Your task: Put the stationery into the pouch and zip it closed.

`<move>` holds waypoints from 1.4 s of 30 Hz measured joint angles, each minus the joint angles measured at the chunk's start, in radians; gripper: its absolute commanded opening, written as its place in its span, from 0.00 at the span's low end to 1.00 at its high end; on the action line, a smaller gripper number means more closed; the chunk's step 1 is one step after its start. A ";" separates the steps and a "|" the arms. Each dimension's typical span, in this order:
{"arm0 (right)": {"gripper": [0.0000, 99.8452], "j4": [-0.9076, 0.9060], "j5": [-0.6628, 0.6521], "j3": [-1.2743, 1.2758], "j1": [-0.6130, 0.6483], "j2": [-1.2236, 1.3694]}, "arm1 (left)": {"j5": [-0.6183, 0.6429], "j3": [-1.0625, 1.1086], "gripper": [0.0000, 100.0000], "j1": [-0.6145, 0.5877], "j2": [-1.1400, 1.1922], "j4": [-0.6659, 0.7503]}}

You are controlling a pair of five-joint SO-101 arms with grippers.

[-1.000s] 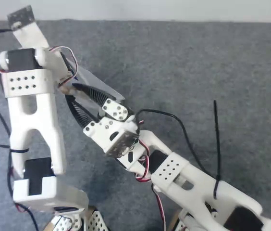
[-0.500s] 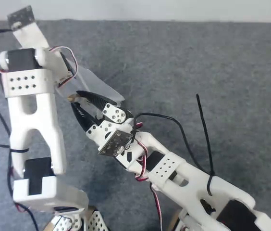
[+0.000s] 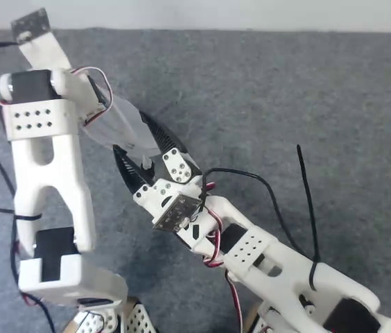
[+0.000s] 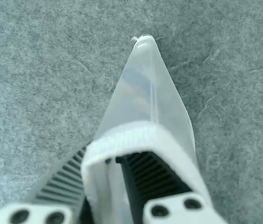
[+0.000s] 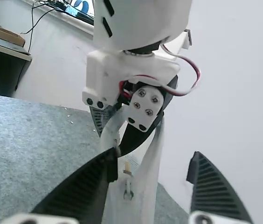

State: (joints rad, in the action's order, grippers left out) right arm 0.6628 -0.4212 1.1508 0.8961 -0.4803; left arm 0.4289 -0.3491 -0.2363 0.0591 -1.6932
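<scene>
One translucent pouch [image 4: 145,88] is seen, and it is clamped at one end between the jaws of the left hand [image 4: 122,140], which are closed tight on it. From there the pouch stretches out over the grey surface [image 3: 285,90] to a narrow far tip. Whether that tip touches the surface cannot be told. Faint coloured shapes are seen through the pouch wall, but they cannot be counted or identified.

Two arms are counted, each with one hand. The right hand [image 3: 132,135] is spread wide, with one black ribbed jaw on each side of the pouch and neither seen pressing on it. One small zipper pull [image 5: 128,192] is seen on the pouch between those jaws.
</scene>
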 measured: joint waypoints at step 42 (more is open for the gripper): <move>0.22 -0.643 0.244 0.155 0.080 -0.499 | 0.000 0.000 0.01 -0.054 0.000 0.000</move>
State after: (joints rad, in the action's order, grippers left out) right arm 0.0199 -0.1772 1.3057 0.9759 -0.9789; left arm 0.4289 -0.3491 -0.2900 0.0591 -1.6932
